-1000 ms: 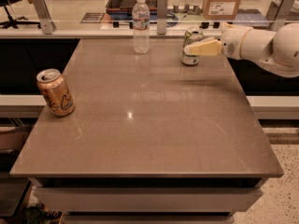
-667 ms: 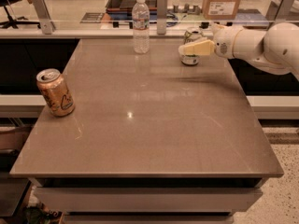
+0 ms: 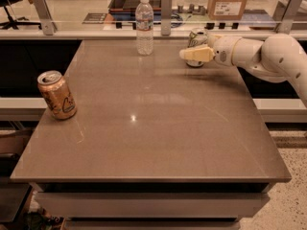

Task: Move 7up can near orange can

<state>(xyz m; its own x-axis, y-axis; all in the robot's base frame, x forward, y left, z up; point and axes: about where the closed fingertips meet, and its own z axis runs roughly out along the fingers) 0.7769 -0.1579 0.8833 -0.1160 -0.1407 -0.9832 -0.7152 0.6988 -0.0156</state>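
The 7up can (image 3: 197,36), white and green with a silver top, stands at the far right of the brown table (image 3: 158,128). My gripper (image 3: 191,51) reaches in from the right and is open around it. The near cream finger (image 3: 195,55) crosses the front of the can and the far finger is hidden behind it. The can rests on the table. The orange can (image 3: 57,95), orange-gold with dark lettering, stands upright near the table's left edge, far from the 7up can.
A clear plastic water bottle (image 3: 144,25) stands at the far middle of the table, left of the 7up can. A rail with metal posts (image 3: 166,6) runs behind the far edge. A cardboard box (image 3: 229,1) sits beyond it.
My gripper has slid to the left along the 7up can, so its near finger now reaches past the can's front. Neither can has moved.
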